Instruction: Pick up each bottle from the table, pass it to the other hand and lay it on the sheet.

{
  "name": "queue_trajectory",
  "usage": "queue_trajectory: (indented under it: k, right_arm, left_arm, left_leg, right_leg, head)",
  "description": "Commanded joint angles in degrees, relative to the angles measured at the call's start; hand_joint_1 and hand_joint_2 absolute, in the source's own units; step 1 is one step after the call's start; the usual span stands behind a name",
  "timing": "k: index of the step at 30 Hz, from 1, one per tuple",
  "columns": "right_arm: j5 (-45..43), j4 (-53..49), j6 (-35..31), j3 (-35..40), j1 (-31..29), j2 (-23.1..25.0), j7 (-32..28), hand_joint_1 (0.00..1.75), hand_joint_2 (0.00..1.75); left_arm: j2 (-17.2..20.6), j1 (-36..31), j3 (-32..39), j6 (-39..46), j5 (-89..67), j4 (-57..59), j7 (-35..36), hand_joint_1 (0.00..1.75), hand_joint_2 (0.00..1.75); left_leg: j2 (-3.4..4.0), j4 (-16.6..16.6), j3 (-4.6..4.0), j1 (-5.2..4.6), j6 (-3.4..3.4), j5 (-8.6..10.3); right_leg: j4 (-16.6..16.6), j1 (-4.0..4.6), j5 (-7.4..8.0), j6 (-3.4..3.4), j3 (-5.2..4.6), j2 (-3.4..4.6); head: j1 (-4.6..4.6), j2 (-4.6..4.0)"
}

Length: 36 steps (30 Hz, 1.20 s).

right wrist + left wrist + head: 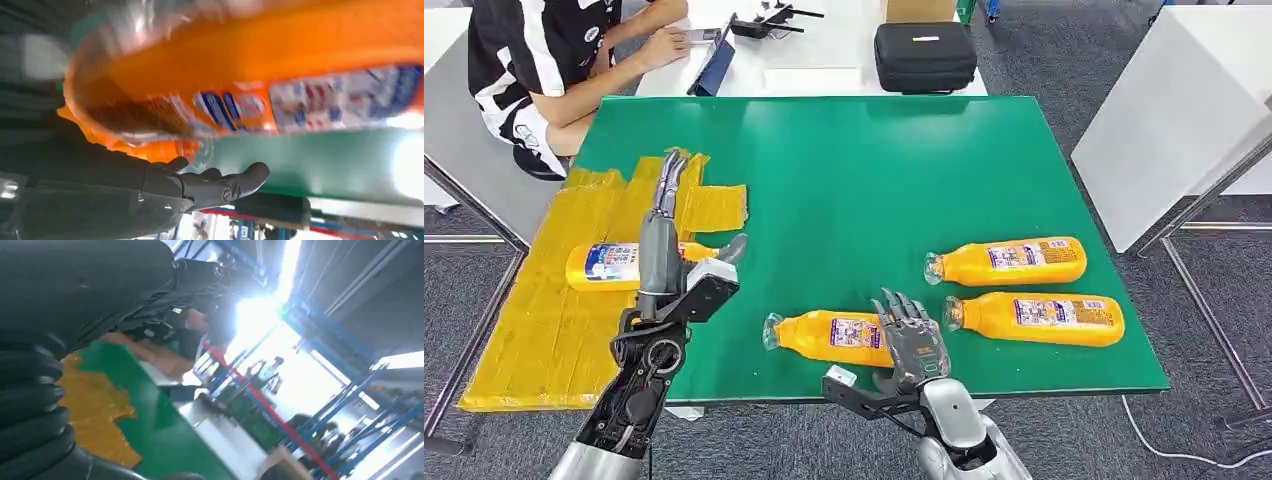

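Green-topped bench (844, 180) seen from above, with a crinkled yellow sheet (534, 320) spread over its left part. Four orange plastic juice bottles with blue-and-white labels, all lying flat with long axes running left to right.

On the yellow sheet: one orange bottle (602, 266), partly hidden behind the left arm, cap end toward the right. On bare green surface toward the right: far bottle (1009, 261), neck pointing left, base right. Just in front of it, near the bench's front edge, a second bottle (1036, 317), neck likewise pointing left. Further left along the front, a third bottle (829, 335), clear neck end pointing left, base end right beside the right robot hand.

Left robot hand (667, 190) stretched out straight over the sheet, fingers extended forward, holding nothing, poised above the bottle lying there.

Right robot hand (912, 335) open, fingers spread and raised, against the base end of the third bottle without closing around it. In the right wrist view, the same bottle (260, 75) looms large and blurred just beyond the open dark fingers (225, 182).

Behind the bench: a seated person in a black-and-white shirt (544, 60) at a white table, and a black case (924, 55).
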Motion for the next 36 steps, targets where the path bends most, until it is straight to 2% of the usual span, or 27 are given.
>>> queue_trajectory:
  k: [1,8,9,10,11,12,13,15,17,22,24,36]
  right_arm:
    - [0.45,12.08,0.84,-2.94,-1.85,0.45,2.27,0.00,1.75]
    - [0.39,13.93,-0.26,-4.43,-2.11,0.82,2.69,0.00,1.75]
    - [0.49,13.67,-0.03,-4.69,-2.08,1.01,2.88,0.10,1.75]
    - [1.38,13.94,0.45,-4.95,-2.17,1.04,3.66,0.38,1.75]
    - [1.50,14.64,0.76,-5.39,-2.47,1.13,3.77,0.40,1.75]
    - [1.42,15.60,1.04,-5.62,-2.94,1.24,3.71,0.99,1.75]
    - [1.49,15.96,1.08,-5.59,-3.17,1.22,3.69,1.43,1.75]
    - [1.41,16.76,0.59,-5.79,-3.67,1.37,3.46,1.75,1.75]
    - [0.77,16.57,-1.56,-6.69,-3.89,1.93,2.94,1.73,1.75]
    - [0.37,15.47,-1.92,-7.19,-3.82,2.34,2.75,1.75,1.75]
    - [-0.22,14.42,-2.66,-7.80,-3.59,2.67,2.37,1.75,1.75]
    - [-0.94,13.43,-3.89,-8.38,-3.53,2.89,1.84,1.75,1.75]
  left_arm:
    - [-2.59,5.46,-3.38,1.59,2.33,-12.56,-3.03,0.00,1.75]
    - [-2.55,6.07,-4.59,1.28,5.30,-14.47,-4.77,0.00,1.75]
    - [-2.25,5.94,-4.60,0.96,6.40,-14.53,-5.38,0.00,1.75]
    - [-2.29,6.05,-4.59,1.60,7.75,-15.14,-7.00,0.00,1.75]
    - [-2.55,6.41,-4.45,3.09,9.07,-16.13,-8.39,0.00,1.75]
    - [-2.52,6.61,-4.29,3.54,10.11,-17.07,-8.57,0.00,1.75]
    - [-2.45,6.64,-4.22,3.68,10.36,-17.41,-8.56,0.00,1.75]
    - [-2.10,6.32,-4.07,3.52,11.09,-17.55,-8.24,0.00,1.75]
    - [-1.82,6.16,-4.03,2.79,11.80,-17.18,-7.98,0.00,1.75]
    - [-1.80,6.35,-4.15,2.20,12.81,-17.10,-8.22,0.00,1.75]
    - [-1.77,6.30,-4.09,1.78,13.34,-17.06,-8.37,0.00,1.75]
    - [-1.66,6.09,-4.14,1.21,13.81,-16.90,-8.30,0.00,1.75]
  left_leg:
    - [0.05,0.00,0.31,0.04,-0.10,-0.16]
    - [-0.01,-0.02,0.63,0.07,-0.17,-0.22]
    - [0.00,-0.03,0.69,0.06,-0.25,-0.31]
    - [0.02,0.00,0.81,0.07,-0.27,-0.35]
    - [0.00,-0.02,0.76,0.07,-0.16,-0.35]
    - [-0.02,-0.03,0.87,0.07,-0.18,-0.35]
    - [0.01,-0.01,0.92,0.05,-0.12,-0.40]
    - [0.02,-0.06,0.95,0.04,-0.07,-0.39]
    - [0.01,-0.08,1.04,0.07,-0.13,-0.41]
    - [-0.02,-0.11,1.18,0.04,-0.15,-0.31]
    - [-0.03,-0.11,1.18,0.05,-0.01,-0.23]
    - [-0.02,-0.03,1.08,0.01,-0.03,-0.26]
  right_leg:
    - [-0.07,0.03,-0.13,0.01,0.34,0.06]
    - [-0.12,0.05,-0.23,-0.06,0.60,-0.01]
    - [-0.11,0.04,-0.24,-0.09,0.64,-0.01]
    - [-0.11,0.06,-0.29,-0.10,0.70,0.01]
    - [-0.11,0.06,-0.32,0.01,0.55,-0.02]
    - [-0.13,0.06,-0.34,0.01,0.63,-0.03]
    - [-0.09,0.04,-0.35,0.01,0.41,0.00]
    - [-0.13,0.03,-0.32,0.01,0.36,0.01]
    - [-0.17,0.05,-0.36,0.00,0.49,0.01]
    - [-0.17,0.01,-0.42,-0.02,0.70,0.00]
    - [-0.20,0.02,-0.34,-0.09,1.18,-0.01]
    - [-0.11,-0.02,-0.28,0.03,1.07,0.00]
  head:
    - [0.02,0.00]
    - [0.00,0.00]
    - [0.00,0.00]
    - [0.00,0.00]
    - [0.00,0.00]
    - [0.00,0.00]
    - [0.02,0.00]
    - [0.02,0.00]
    - [0.00,0.00]
    - [0.02,0.00]
    - [0.00,0.00]
    - [0.00,0.00]
